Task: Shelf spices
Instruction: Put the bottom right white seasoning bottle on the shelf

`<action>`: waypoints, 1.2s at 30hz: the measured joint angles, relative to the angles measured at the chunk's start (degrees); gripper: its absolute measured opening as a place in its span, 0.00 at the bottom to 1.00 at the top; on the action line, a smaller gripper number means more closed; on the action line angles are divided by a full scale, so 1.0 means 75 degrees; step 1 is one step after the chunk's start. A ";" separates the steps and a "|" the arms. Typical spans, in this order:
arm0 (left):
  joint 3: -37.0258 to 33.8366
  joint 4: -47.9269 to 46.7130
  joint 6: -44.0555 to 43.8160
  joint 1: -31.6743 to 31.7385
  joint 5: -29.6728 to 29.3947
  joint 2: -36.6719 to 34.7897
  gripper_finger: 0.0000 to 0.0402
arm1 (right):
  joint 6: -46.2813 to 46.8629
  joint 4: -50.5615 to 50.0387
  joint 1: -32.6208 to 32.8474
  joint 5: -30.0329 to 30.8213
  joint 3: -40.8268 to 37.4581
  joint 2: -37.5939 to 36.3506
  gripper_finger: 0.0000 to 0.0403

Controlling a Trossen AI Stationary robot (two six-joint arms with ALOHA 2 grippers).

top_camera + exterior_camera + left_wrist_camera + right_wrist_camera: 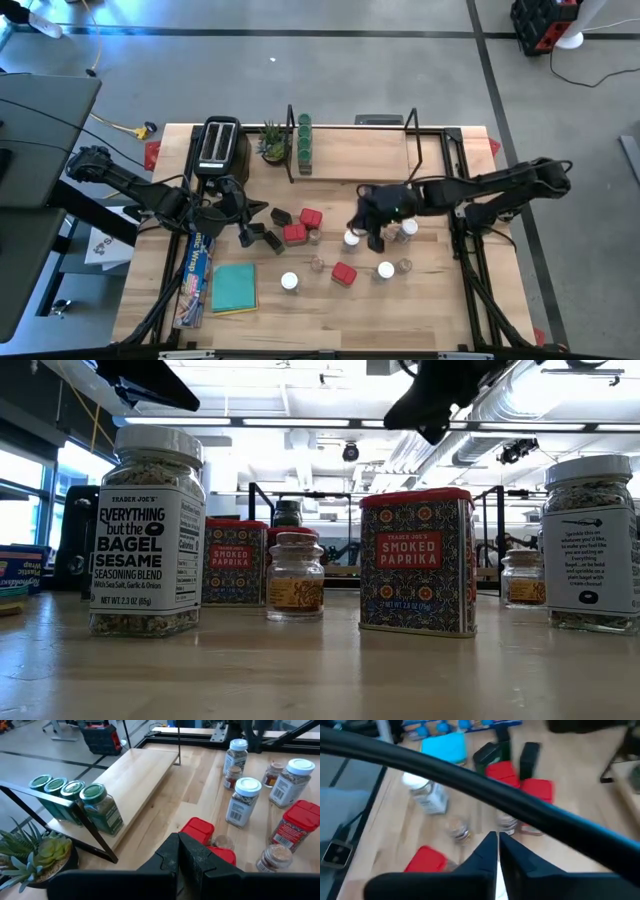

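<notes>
Green-lidded jars: four clear glass jars with green lids (75, 802), holding a green-brown dried herb, stand in a touching row at one end of the raised light-wood shelf with thin black frame ends (350, 152).
White-lidded jars: four seen from above, loose on the light-wood counter (430, 300); the nearest in the low view, a clear jar of speckled sesame seasoning blend (145, 530), is nearly full.
Red tins: three red-topped patterned paprika tins; one (417, 560) stands upright at centre of the low view.
Tiny clear jars: small clear glass jars (295, 577) with brownish contents, scattered between the tins; exact count unclear.
Dark tins: a few dark rectangular tins (262, 236) lie near the left arm.
Left end effector (178, 857): fingers closed together, holding nothing, well above the counter beside the dark tins.
Right end effector (497, 851): fingers pressed nearly together, empty, above the scattered jars before the shelf.
</notes>
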 joint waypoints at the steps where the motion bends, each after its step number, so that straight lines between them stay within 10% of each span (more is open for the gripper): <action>1: 0.0000 -0.0009 0.0000 0.0000 0.0000 0.0000 0.01 | -0.0117 -0.0034 0.0103 0.0121 -0.0004 0.0001 0.06; 16: 0.0000 -0.0040 0.0003 0.0000 -0.0049 0.0006 0.01 | -0.0435 -0.3125 0.2265 0.0760 0.1496 -0.0022 0.64; 36: 0.0000 -0.0003 -0.0013 0.0015 -0.0399 0.0006 0.01 | -0.1093 -0.4427 0.3074 0.0301 0.1392 0.1524 0.73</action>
